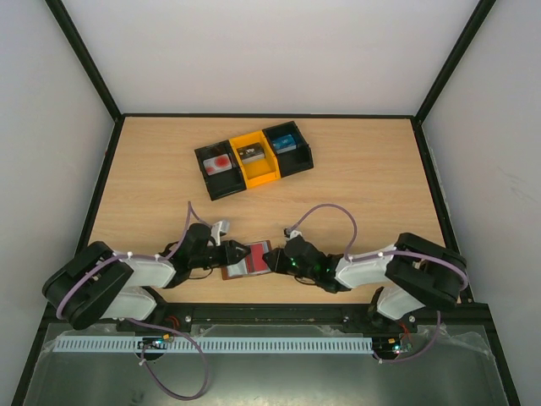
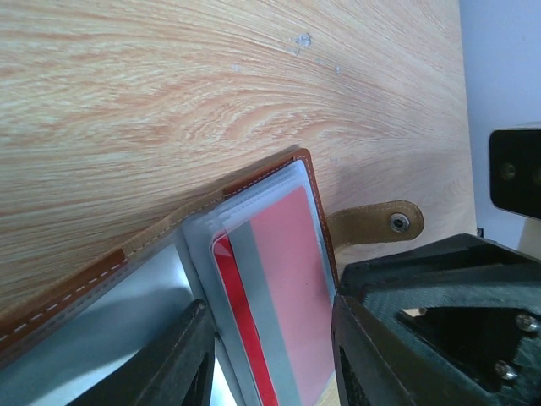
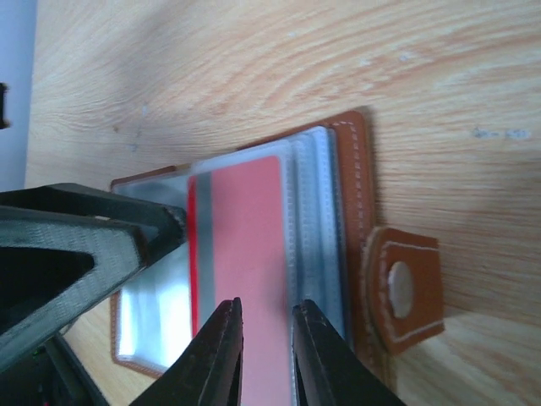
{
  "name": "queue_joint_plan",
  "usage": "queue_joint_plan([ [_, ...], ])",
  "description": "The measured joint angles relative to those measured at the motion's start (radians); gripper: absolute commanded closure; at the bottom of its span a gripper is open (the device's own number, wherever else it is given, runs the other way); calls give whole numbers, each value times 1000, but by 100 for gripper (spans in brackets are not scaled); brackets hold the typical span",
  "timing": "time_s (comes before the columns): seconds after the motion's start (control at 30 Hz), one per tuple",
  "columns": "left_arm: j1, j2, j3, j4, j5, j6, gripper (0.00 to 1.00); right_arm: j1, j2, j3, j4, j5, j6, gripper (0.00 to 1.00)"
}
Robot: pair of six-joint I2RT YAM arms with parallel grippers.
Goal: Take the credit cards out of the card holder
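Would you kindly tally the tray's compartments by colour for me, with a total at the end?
Black compartments: 2
Yellow compartment: 1
Total: 3

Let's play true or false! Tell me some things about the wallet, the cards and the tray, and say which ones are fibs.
1. The wallet lies open on the table. True.
2. A red card sits in its clear pocket. True.
3. The wallet is inside the tray. False: it lies on the table near the arms, apart from the tray.
4. Only the left gripper is at the wallet. False: the right gripper is there too.
5. A white card with a red dot lies in one black part of the tray. True.
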Motion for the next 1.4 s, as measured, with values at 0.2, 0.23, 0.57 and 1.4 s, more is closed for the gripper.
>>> queue_joint_plan([
  [0.2,0,-11,0,-5,-12,15,58,0,-90,6,-46,-2,-6,79],
  [0.23,0,-11,0,-5,-13,15,58,0,-93,11,-51,-2,-8,79],
  [0.57,0,-10,-9,-2,-13,17,58,0,-54,66,-73,-5,-29,80],
  [1.4,0,73,-27,119,18,-7,58,0,27,42,-21,-34,-30,84],
])
